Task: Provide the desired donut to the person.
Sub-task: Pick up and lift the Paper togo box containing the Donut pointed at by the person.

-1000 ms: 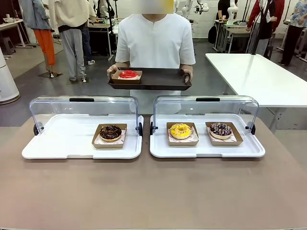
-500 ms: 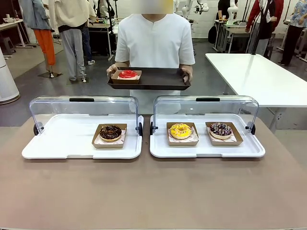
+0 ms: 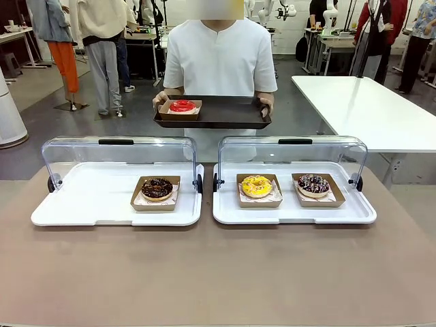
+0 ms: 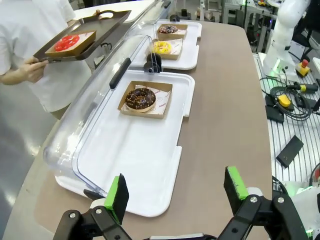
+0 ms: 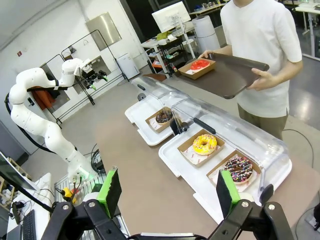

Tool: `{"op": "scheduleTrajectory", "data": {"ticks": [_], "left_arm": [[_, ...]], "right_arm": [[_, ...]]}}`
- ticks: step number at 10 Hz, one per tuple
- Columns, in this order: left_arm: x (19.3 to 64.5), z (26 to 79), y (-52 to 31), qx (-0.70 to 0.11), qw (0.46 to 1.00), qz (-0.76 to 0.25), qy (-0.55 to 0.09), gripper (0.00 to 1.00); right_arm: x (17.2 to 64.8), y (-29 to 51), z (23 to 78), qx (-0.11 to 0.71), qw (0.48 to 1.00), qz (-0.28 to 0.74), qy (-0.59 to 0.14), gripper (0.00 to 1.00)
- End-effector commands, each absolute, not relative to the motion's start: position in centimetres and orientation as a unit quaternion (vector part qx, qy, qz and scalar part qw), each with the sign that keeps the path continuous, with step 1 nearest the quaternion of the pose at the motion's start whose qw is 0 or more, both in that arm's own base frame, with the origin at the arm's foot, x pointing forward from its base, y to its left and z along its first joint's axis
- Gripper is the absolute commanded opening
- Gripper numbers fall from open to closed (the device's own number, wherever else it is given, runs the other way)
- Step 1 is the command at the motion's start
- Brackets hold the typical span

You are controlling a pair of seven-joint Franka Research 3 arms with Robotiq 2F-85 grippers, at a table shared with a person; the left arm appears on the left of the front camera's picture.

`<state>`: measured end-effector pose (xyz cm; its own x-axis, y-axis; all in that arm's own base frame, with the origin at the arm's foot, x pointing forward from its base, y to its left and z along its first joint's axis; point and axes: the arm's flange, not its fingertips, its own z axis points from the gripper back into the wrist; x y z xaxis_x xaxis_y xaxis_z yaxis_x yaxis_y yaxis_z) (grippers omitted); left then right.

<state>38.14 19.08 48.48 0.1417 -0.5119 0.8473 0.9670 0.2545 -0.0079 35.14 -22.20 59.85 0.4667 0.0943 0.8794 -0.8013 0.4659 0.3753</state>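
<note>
brown worktop (image 3: 218, 272) carries two white display trays with clear lids raised: the left tray (image 3: 88, 201), at the frame's left, holds a boxed chocolate donut (image 3: 157, 188); the right tray (image 3: 286, 214) holds a yellow donut (image 3: 257, 184) and a sprinkled dark donut (image 3: 313, 183). at upper middle the person (image 3: 219, 58) holds a dark serving tray (image 3: 225, 112) in both hands, a red donut (image 3: 182, 105) boxed at its left end. the left pincer (image 4: 176, 190) and right pincer (image 5: 168, 192) hang released, fingers wide apart, grasping nothing.
</note>
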Motion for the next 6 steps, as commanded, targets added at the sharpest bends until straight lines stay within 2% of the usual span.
{"op": "scheduleTrajectory", "data": {"ticks": [1, 6], "left_arm": [[37.73, 48.43, 19.59, -0.299, 0.698, -0.525, -0.385, 1.00], [37.73, 48.43, 19.59, -0.299, 0.698, -0.525, -0.385, 1.00]], "right_arm": [[35.19, -22.05, 59.96, 0.422, 0.744, 0.300, -0.422, 1.00], [35.19, -22.05, 59.96, 0.422, 0.744, 0.300, -0.422, 1.00]]}}
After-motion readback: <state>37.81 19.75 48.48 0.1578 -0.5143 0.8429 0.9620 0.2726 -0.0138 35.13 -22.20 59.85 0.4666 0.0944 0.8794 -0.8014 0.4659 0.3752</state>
